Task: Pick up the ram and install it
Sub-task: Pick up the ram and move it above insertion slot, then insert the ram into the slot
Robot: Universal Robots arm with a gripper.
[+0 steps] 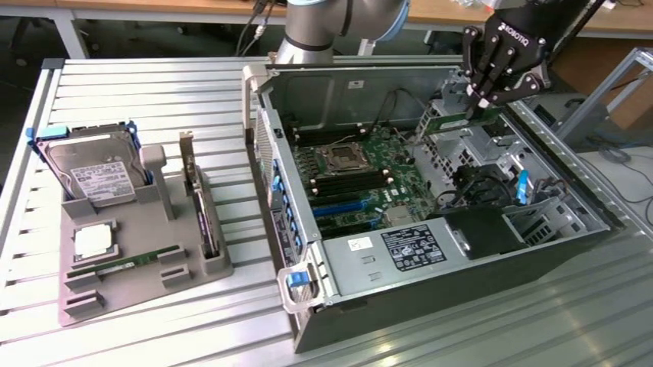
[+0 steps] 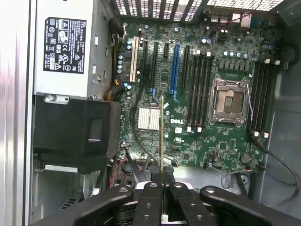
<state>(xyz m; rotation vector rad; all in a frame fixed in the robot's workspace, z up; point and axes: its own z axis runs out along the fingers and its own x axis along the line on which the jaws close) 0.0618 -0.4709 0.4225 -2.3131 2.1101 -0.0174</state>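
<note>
Black pincer (image 2: pixel 162 182) is clamping the ram (image 2: pixel 162 136) edge-on over the open computer case (image 1: pixel 347 95). Beyond, long memory slots (image 2: pixel 200 89) are lying beside the processor socket (image 2: pixel 229 101). Lining the stick up parallel with them, upright, is looking essential.

Gripper (image 2: pixel 162 186): one.
Computer case (image 1: pixel 326 92): one.
Motherboard (image 2: pixel 211 141): one.
Processor socket (image 2: pixel 229 101): one.
Blue slot (image 2: pixel 176 66): one.
White slot (image 2: pixel 135 59): one.
Grey holder (image 1: pixel 219 267): one.
Ram (image 2: pixel 162 136): two sticks, one at the Gripper, a second stick (image 1: pixel 128 266) on the Grey holder.
Hard drive (image 1: pixel 97 172): one.
Expansion card (image 1: pixel 199 206): one.
Loose processor (image 1: pixel 92 241): one.
</note>
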